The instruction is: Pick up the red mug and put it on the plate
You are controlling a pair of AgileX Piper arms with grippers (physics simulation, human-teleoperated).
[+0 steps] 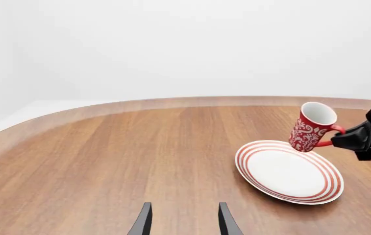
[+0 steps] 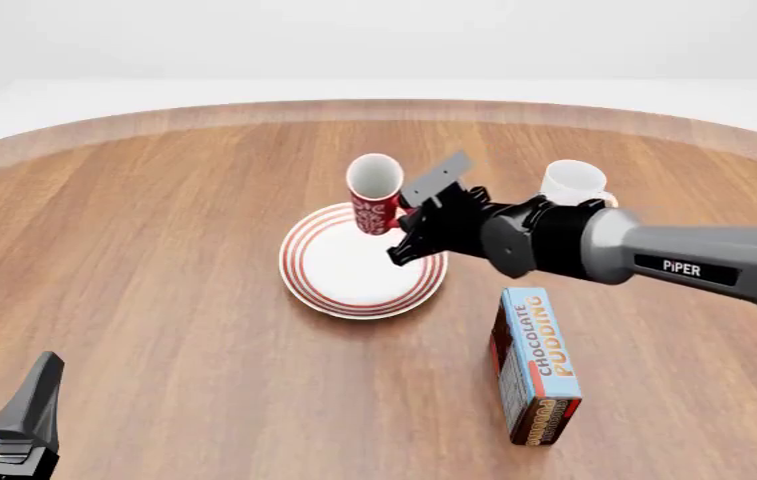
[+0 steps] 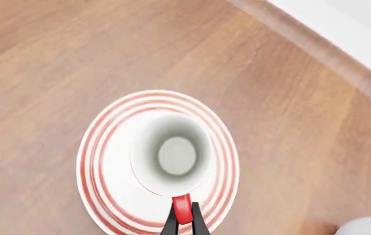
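Observation:
The red mug [image 2: 375, 194] with white pattern hangs tilted just above the far edge of the plate [image 2: 338, 270], held by its handle. My right gripper [image 2: 408, 222] is shut on the mug's red handle [image 3: 181, 209]. The right wrist view looks down into the mug's white inside [image 3: 172, 154] with the plate [image 3: 107, 147] beneath it. In the left wrist view the mug [image 1: 311, 127] hovers over the plate's far rim [image 1: 263, 147]. My left gripper [image 1: 184, 220] is open and empty, low over the table near its front left corner [image 2: 5, 420].
A plain white mug [image 2: 573, 183] stands behind the right arm. A chocolate pudding box [image 2: 536, 365] lies on the table at the right front. The wooden table's edge [image 2: 378, 105] runs straight along the back.

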